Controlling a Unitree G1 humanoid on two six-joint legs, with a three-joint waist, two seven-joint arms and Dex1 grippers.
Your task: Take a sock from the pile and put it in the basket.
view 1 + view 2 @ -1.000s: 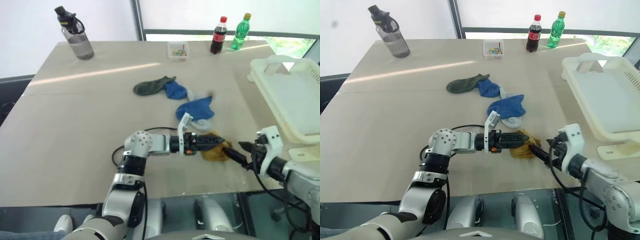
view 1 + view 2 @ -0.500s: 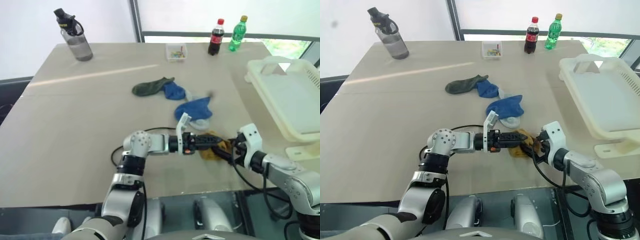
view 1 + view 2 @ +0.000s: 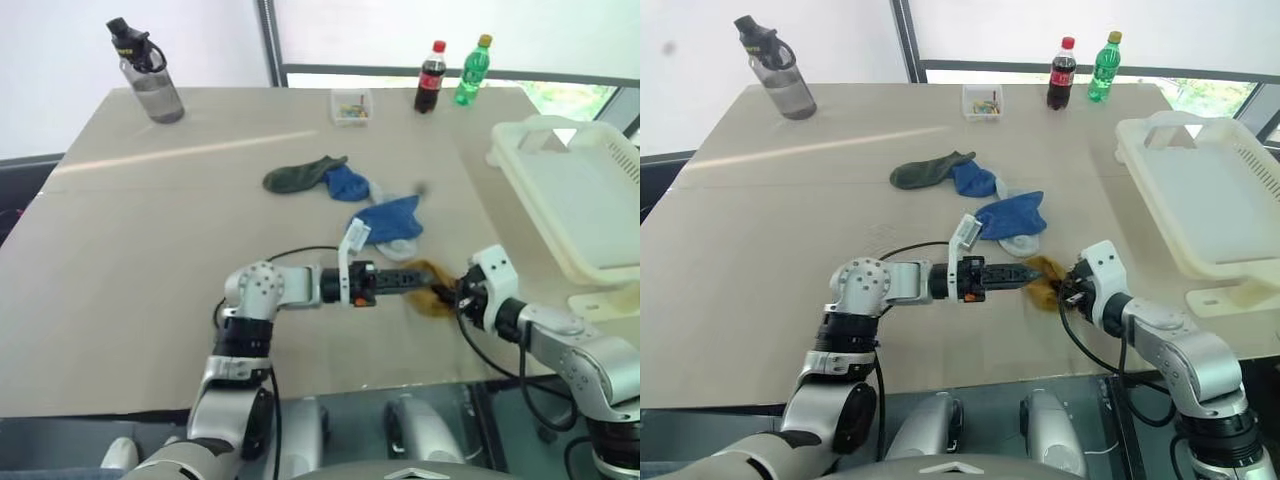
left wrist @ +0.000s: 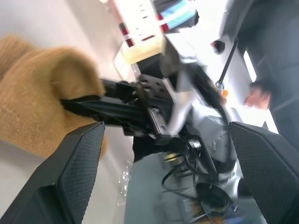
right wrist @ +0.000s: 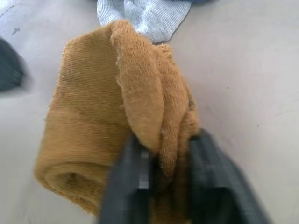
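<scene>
A mustard-yellow sock (image 5: 117,107) lies bunched on the table at the near end of the pile (image 3: 385,215), a loose run of blue, dark green and pale socks. My right gripper (image 5: 168,163) is shut on a raised fold of that sock. My left gripper (image 3: 418,279) points level at the sock from the left, just short of it. Its fingers (image 4: 74,177) stand wide open with nothing between them. The left wrist view shows the right gripper's black fingers pinching the sock (image 4: 37,107). The white slotted basket (image 3: 590,200) sits at the table's right edge.
Along the far edge stand a grey water bottle (image 3: 150,75), a small clear box (image 3: 352,105), a cola bottle (image 3: 428,75) and a green bottle (image 3: 470,70). A black cable (image 3: 290,255) loops by my left arm. The table's front edge runs just below both grippers.
My right gripper came in from the right and closed on the yellow sock's fold. My left hand drew back to the left, rose slightly and rolled, staying open.
</scene>
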